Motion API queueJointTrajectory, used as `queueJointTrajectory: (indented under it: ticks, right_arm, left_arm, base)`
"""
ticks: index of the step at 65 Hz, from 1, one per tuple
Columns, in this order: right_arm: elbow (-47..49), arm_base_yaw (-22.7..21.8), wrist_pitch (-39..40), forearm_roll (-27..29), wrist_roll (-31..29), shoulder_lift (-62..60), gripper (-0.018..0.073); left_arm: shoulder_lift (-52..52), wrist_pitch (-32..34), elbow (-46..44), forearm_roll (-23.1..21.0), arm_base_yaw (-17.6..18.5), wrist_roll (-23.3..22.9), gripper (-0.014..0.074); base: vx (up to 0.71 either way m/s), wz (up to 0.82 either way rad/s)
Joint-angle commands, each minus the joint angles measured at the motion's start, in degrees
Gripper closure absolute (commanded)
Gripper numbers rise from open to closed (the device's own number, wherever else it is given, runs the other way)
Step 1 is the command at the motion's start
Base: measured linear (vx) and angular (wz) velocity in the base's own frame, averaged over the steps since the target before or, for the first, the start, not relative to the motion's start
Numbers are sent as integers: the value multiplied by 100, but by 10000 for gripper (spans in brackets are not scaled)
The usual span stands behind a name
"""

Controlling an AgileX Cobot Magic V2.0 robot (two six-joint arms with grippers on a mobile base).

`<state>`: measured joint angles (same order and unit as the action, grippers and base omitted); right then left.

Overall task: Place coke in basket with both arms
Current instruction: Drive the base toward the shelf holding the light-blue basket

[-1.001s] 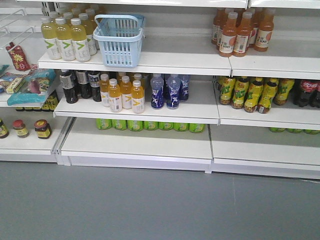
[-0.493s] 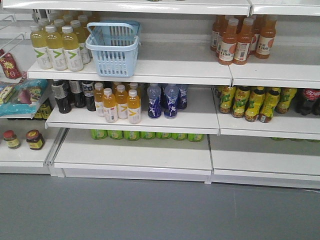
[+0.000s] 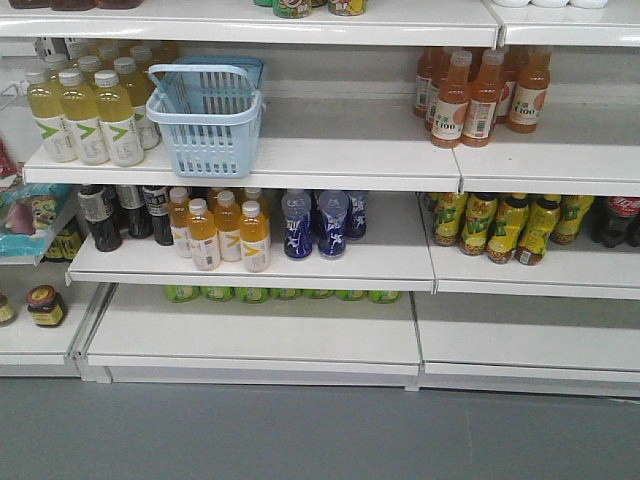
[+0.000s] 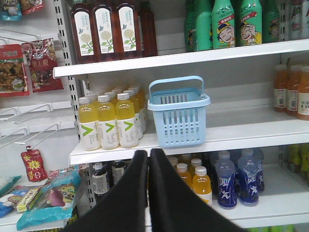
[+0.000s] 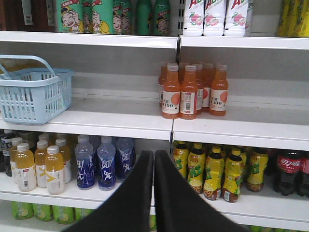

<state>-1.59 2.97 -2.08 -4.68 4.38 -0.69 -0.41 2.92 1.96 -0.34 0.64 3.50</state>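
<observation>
Approach: left tool and right tool both clenched, empty; basket at front edge of its shelf, left half; Coke bottles at far right of shelf below, so unclench right tool before reaching

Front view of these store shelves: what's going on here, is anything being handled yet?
Nothing is being handled yet. The robot faces the shelves with both arms short of them: the left gripper and the right gripper each have their jaws shut on nothing and touch no product. The blue basket stands on a shelf beside yellow drink bottles, with no bottle showing inside it. The coke bottles sit at the far right of the shelf below, untouched.
</observation>
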Motion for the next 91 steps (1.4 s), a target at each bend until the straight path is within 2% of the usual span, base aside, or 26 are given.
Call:
queueJointTrajectory:
  ticks: [1,91]
  right_arm:
    - [-85,-13,403,-58,-22,-82,564]
    - [-85,-13,403,-58,-22,-82,564]
  left_arm:
    - [-116,403,34,-45,37,-47,603]
    - [-116,403,34,-45,37,-47,603]
  base:
    - [16,-4]
    - [12,-3]
